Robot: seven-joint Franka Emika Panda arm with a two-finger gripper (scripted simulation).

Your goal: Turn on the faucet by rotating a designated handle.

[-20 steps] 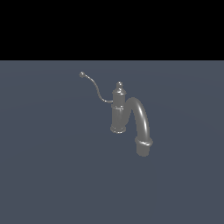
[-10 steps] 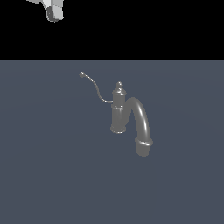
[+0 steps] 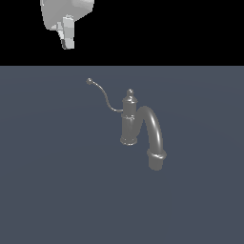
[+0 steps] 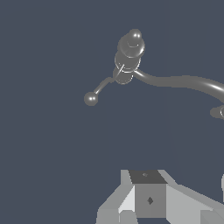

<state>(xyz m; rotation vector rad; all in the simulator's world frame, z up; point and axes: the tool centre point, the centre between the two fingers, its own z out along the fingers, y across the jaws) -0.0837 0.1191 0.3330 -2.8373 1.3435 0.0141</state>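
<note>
The gripper (image 3: 68, 35), its jaw state indiscernible, is hanging well above the faucet (image 3: 129, 121), approaching; next it needs lowering beside the handle (image 3: 101, 94).

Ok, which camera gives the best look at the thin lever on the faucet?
The exterior view: the lever shows its whole S-curve from ball tip to column, seen side-on. The wrist view looks down on it, so the lever appears short, mostly its ball tip.

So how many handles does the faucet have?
1. The thin handle leaves the faucet column toward the exterior view's left, opposite the spout. None seems hidden.
</note>
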